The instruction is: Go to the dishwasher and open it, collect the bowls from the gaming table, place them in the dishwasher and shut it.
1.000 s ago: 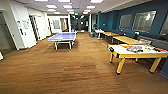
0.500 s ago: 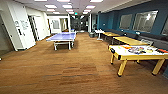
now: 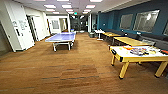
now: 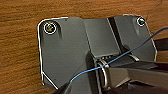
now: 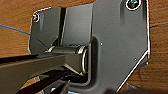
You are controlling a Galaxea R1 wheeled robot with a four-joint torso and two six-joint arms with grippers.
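The dishwasher is out of view. I look down a long room with a wood-pattern floor (image 3: 75, 72). At the right stands a game table (image 3: 122, 54) with yellow legs and a white top. Colourful things (image 3: 139, 51) lie on it, too blurred to tell whether any are bowls. I see no green field or rods on it. In each wrist view the robot's dark plate (image 4: 67, 55) (image 5: 117, 45) hangs over the same floor.
A blue table-tennis table (image 3: 62, 37) stands mid-room at the left. Long yellow tables (image 3: 130, 41) line the dark blue wall at the right, with a small white table (image 3: 99, 32) beyond. White walls and doors (image 3: 22, 30) run along the left. A corridor (image 3: 77, 23) opens at the back.
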